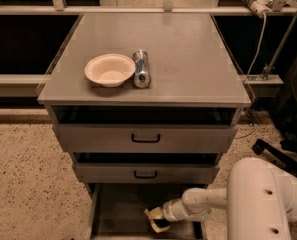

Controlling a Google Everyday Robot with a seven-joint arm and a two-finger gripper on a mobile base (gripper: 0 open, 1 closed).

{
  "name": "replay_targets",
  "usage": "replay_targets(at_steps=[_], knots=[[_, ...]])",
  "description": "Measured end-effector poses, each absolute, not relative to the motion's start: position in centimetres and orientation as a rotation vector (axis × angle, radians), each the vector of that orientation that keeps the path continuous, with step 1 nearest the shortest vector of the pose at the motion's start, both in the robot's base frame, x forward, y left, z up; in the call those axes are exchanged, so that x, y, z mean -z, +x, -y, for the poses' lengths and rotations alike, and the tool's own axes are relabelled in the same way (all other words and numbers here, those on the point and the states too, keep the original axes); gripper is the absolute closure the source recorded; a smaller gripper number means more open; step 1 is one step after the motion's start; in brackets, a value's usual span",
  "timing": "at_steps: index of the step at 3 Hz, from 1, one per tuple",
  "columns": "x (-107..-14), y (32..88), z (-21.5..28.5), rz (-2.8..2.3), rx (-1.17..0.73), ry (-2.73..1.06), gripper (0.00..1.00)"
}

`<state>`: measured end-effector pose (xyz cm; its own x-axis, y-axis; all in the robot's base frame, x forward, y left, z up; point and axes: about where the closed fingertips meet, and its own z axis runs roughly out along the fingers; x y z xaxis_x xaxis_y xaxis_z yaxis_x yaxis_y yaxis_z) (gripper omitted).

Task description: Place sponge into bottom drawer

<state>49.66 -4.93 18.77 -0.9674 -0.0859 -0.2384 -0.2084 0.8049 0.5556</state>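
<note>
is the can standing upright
No, the can lies on its side beside the bowl; the gripper is over the bottom drawer.

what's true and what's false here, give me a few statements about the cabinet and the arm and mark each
1. The bowl sits on the cabinet top. True.
2. The can stands upright. False: it lies on its side, just right of the bowl.
3. The bottom drawer is shut. False: it is pulled open.
4. The gripper is low down, inside the bottom drawer. True.
5. The sponge lies on the cabinet top. False: it is at the gripper, down in the bottom drawer.
</note>
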Motion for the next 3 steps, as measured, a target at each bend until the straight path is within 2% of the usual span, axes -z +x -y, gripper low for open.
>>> replay_targets(at_steps=[1,2,3], knots=[[-18.77,49.66,4.93,-2.79,-0.894,-0.23,0.12],[-18.77,49.66,4.93,-2.79,-0.894,-0.23,0.0],[-18.77,49.66,4.92,-2.79,-0.894,-0.23,0.0]])
